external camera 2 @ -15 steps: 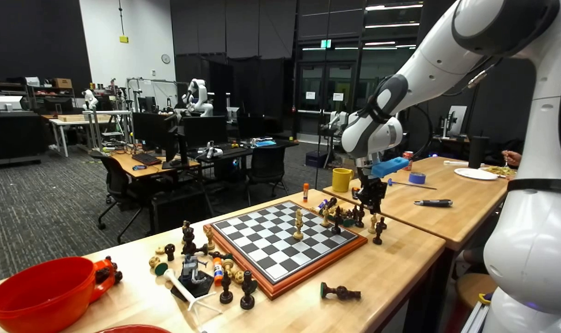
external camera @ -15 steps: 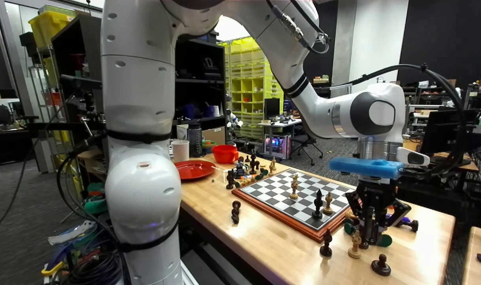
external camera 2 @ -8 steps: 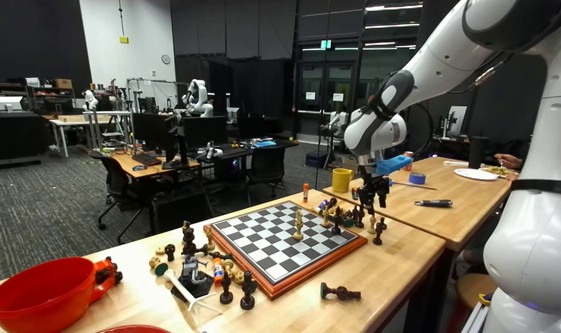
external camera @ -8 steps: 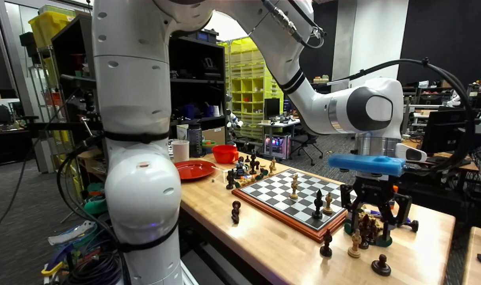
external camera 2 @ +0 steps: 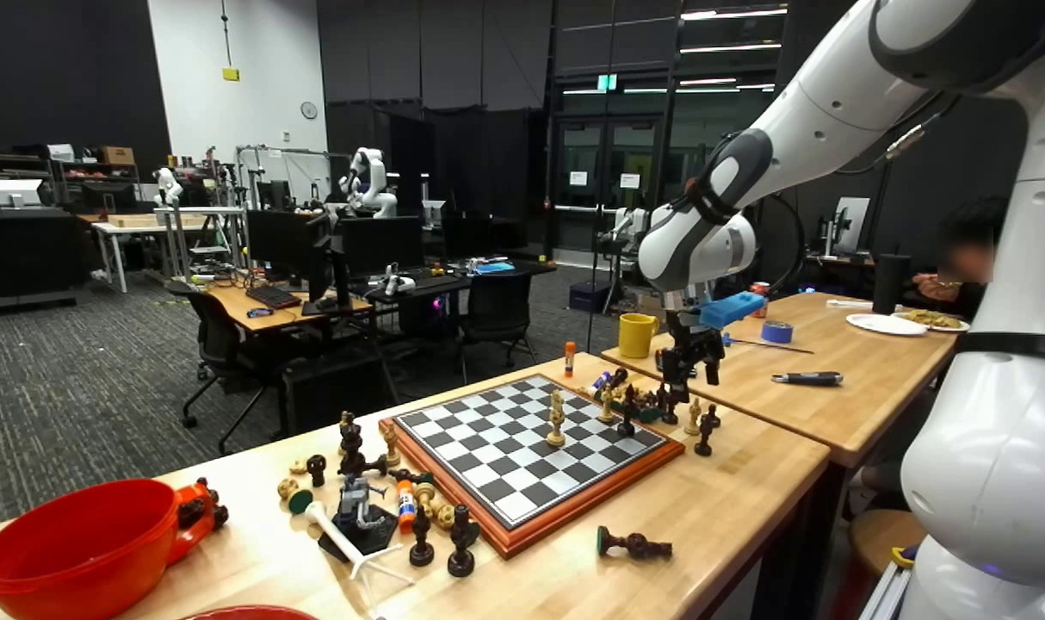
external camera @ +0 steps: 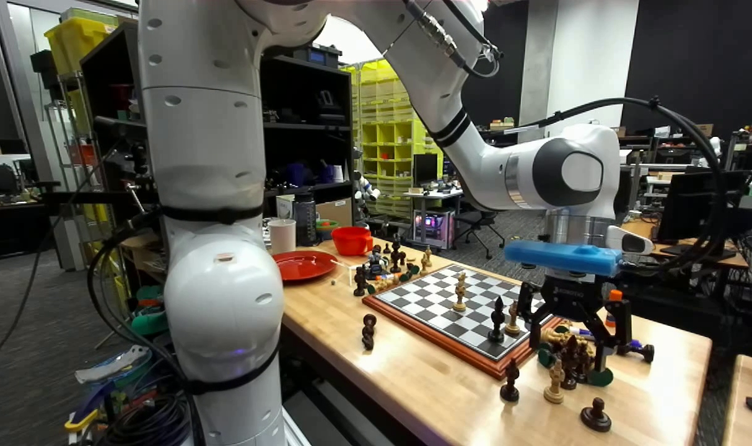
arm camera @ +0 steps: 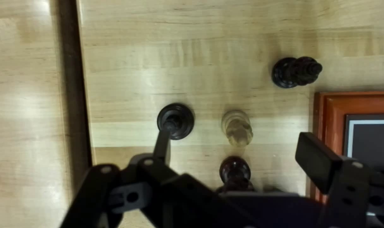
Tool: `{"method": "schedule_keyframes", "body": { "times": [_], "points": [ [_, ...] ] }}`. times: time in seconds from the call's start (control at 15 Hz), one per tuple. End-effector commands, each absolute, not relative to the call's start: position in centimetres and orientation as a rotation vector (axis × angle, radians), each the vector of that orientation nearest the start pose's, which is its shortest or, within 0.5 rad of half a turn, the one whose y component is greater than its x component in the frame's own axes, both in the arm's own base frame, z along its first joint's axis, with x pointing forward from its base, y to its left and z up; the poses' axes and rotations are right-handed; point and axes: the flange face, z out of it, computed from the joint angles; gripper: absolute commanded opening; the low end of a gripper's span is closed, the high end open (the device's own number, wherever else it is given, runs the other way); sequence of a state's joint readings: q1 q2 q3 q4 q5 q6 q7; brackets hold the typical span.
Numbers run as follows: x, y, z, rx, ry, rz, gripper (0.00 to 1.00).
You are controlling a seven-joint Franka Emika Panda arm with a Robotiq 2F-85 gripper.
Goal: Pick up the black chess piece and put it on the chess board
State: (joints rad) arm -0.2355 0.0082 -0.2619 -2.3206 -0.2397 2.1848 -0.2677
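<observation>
Gripper (external camera: 567, 353) spread wide; black pieces (arm camera: 234, 169), light piece (arm camera: 238, 126), toppled piece (external camera: 601, 377) crowd below. One black chess piece (external camera: 497, 322) upright on chess board (external camera 2: 505, 456) near corner, pale piece (external camera: 513, 321) close by; can't tell which black one's meant.

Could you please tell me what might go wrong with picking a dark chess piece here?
Lowered here, the open gripper might knock over the tan chess piece standing near a dark chess piece. One finger could tip the dark pawn, which it overlaps in the wrist view.
</observation>
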Motion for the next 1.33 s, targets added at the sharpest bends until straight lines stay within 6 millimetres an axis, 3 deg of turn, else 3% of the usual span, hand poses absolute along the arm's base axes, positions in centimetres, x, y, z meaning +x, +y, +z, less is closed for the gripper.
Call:
{"method": "schedule_keyframes", "body": {
  "times": [0.0, 0.6, 0.73, 1.27],
  "points": [
    [43.2, -23.1, 33.3, -3.216, 0.090, 0.284, 1.00],
    [45.3, -23.5, 35.0, -3.185, 0.115, 0.178, 1.00],
    [45.4, -23.7, 35.2, -3.190, 0.117, 0.172, 0.74],
    [45.7, -24.4, 35.7, -3.194, 0.138, 0.151, 0.12]
  ]
}}
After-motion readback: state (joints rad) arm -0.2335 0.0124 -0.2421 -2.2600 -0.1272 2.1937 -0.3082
